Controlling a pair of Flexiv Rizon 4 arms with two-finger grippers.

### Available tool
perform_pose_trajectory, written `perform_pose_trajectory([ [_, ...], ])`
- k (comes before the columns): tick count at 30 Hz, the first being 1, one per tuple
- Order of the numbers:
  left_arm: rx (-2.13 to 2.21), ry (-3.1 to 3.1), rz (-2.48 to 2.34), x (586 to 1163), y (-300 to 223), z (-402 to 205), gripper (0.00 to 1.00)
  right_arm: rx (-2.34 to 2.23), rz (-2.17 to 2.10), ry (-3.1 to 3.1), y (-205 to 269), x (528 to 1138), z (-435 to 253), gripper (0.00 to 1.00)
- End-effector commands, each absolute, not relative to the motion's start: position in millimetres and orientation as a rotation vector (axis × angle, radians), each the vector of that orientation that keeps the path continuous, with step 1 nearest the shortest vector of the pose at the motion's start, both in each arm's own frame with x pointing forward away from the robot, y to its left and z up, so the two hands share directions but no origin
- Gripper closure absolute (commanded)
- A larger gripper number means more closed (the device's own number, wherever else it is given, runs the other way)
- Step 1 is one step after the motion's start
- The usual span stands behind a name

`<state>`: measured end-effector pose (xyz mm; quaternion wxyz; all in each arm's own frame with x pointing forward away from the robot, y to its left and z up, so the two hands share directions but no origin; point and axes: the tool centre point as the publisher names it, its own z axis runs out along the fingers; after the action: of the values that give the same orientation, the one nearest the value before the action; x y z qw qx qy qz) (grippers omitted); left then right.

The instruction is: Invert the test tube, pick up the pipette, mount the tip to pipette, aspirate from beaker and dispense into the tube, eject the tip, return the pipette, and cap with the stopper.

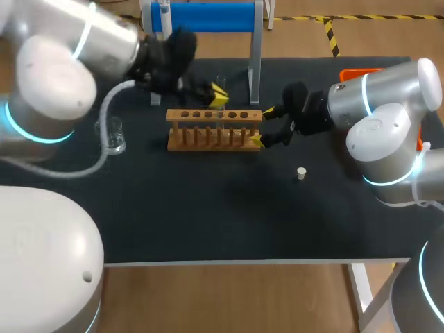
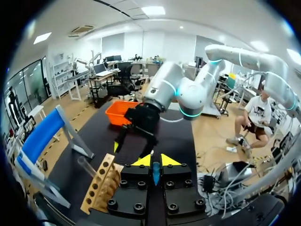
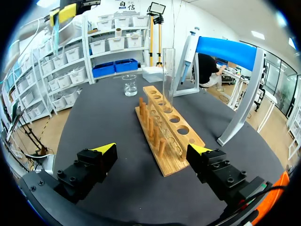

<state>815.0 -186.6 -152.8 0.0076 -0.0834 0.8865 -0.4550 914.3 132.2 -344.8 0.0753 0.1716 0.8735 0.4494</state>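
A long wooden rack (image 1: 208,116) with a row of round holes sits in the middle of the black worktop (image 1: 208,222). A glass test tube (image 3: 168,70) stands straight up in one of its holes, near the middle of the row. The right arm (image 1: 388,104) comes in from the side. The right fingers (image 1: 268,111) are spread wide open, one on each side of the near end of the rack. One finger is close to the rack's edge and the other is well away from it, so they are not holding it. The left arm (image 1: 69,62) is up higher. The left fingers (image 1: 219,97) hang in the air above and a bit behind the rack. They are pressed close together on a thin blue tip (image 2: 155,173) that pokes out between the yellow ends. A small white stopper (image 1: 301,173) stands by itself on the worktop, in front of the right arm and apart from the rack. A clear glass beaker (image 1: 115,133) stands off past the other end of the rack. At the back is a stand (image 1: 208,15) with a blue bar on top. The pipette (image 3: 190,47) hangs from one end of that bar. An orange box (image 1: 361,71) sits at the far corner behind the right arm.
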Motion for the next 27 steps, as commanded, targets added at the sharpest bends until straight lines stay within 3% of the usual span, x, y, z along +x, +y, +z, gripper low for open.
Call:
perform_pose_trajectory([
  [1,-0.231,2.828,-1.363,828.1,-212.1,-150.5,1.00,0.514,1.349,2.620,131.1,913.8,-344.6,0.00],
  [27,-0.161,2.799,-1.371,826.5,-235.2,-136.3,1.00,0.514,1.349,2.620,131.1,913.8,-344.6,0.00],
])
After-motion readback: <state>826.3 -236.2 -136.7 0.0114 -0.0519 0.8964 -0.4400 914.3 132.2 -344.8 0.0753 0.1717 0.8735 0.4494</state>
